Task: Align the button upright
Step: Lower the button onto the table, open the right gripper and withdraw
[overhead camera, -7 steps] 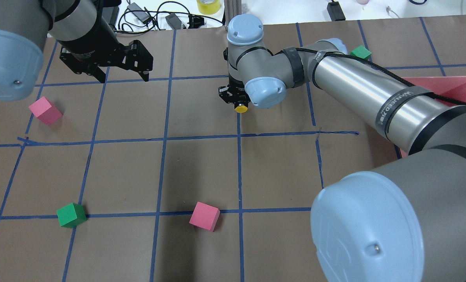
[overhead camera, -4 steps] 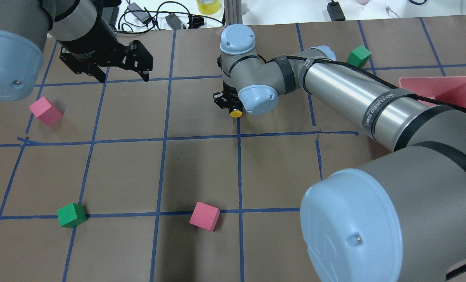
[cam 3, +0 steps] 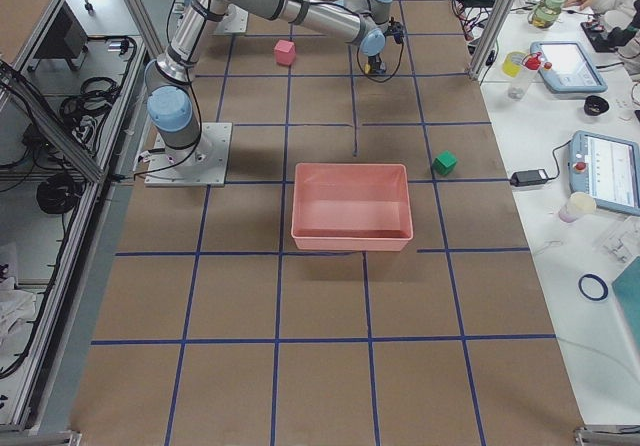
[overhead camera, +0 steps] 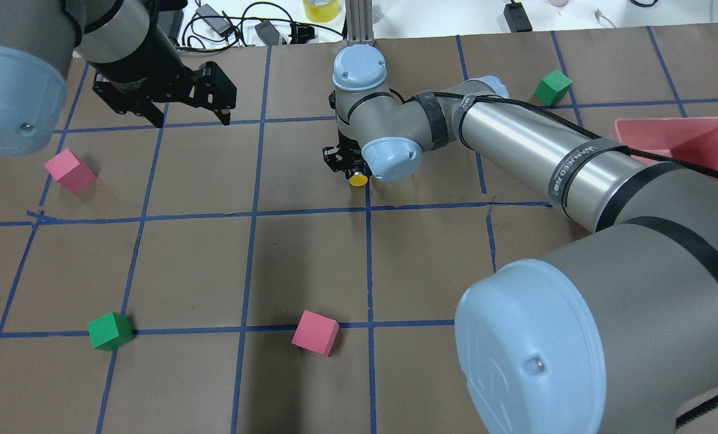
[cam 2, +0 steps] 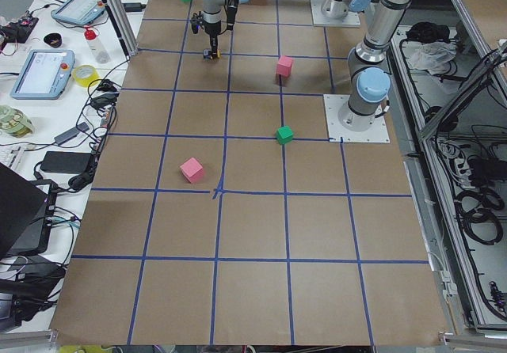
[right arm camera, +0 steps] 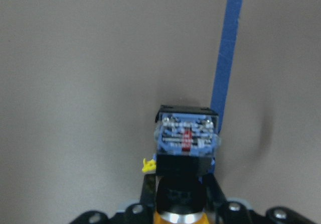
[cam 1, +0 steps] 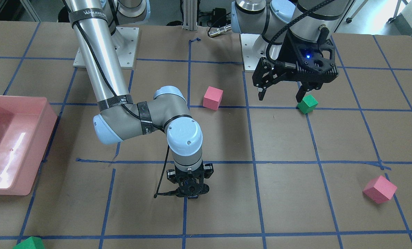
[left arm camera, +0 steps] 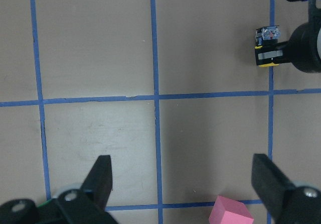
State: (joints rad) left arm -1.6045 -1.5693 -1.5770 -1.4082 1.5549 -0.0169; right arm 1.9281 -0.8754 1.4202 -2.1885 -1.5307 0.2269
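Observation:
My right gripper points down at the table's middle and is shut on the button. Its yellow cap sticks out on the side toward my base. In the right wrist view the button shows its boxy clear blue base with silvery terminals beyond the black neck, which sits between the jaws, next to a blue tape line. The left wrist view shows the button lying sideways in that gripper. In the front view the right gripper hides most of it. My left gripper hangs open and empty at the far left, well away.
Pink cubes and green cubes lie scattered on the brown gridded table. A pink bin stands at the right edge. Cables and tape lie beyond the table's far edge.
My right gripper has moved left and slightly toward my base with the button held in it. The left arm has not moved.

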